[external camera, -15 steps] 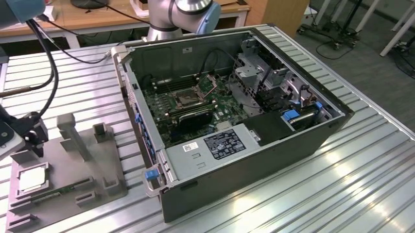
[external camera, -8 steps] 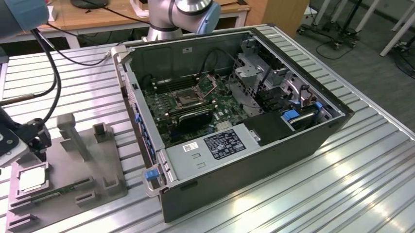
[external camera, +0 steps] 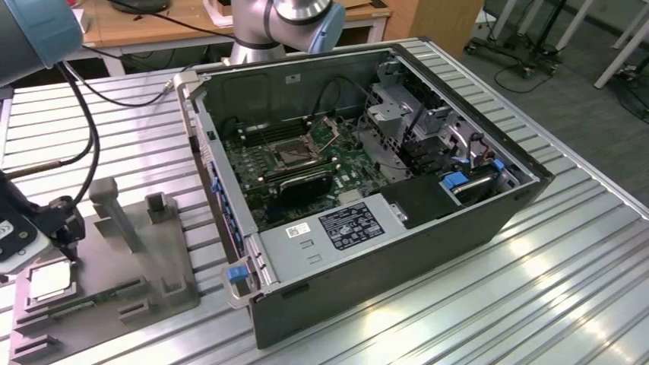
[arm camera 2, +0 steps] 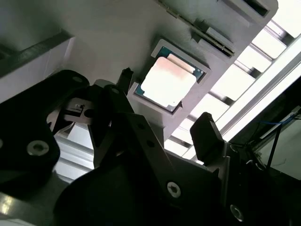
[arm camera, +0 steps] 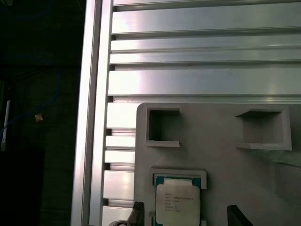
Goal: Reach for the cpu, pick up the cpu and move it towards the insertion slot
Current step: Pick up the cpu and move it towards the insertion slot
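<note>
Silver-topped cpu (arm camera 2: 168,82) | in grey tray (arm camera: 221,155) (square recess) | end effector (arm camera 2: 165,96) spread apart above

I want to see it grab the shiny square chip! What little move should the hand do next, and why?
Probably straight down a little. The hand is open, a finger on each side of the chip, and seems to hover above it without touching. The chip lies flat in its pocket in the grey tray, so the fingers likely must get lower before squeezing.
</note>
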`<state>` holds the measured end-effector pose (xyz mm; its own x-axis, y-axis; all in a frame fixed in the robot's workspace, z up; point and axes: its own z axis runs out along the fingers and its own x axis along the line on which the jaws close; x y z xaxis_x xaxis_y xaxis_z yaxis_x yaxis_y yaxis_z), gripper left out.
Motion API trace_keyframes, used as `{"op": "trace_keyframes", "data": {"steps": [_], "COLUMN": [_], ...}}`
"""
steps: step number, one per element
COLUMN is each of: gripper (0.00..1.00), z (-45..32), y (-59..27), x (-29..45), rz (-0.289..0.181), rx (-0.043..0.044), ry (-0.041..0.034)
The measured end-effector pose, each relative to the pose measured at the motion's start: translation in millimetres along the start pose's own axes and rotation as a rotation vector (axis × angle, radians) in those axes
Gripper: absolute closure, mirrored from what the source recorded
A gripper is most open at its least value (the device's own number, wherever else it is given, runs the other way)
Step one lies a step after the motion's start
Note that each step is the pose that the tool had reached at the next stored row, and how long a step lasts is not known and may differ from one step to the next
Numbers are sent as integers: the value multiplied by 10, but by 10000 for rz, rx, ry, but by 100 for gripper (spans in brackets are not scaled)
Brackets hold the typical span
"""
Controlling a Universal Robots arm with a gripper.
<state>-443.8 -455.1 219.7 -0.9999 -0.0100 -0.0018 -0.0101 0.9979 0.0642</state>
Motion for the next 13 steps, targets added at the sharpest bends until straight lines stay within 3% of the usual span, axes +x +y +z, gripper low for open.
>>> {"op": "trace_keyframes", "data": {"steps": [13], "gripper": [23], "z": [212], "y": [-39], "x": [7], "rz": [100], "rx": [0], "ry": [-7]}}
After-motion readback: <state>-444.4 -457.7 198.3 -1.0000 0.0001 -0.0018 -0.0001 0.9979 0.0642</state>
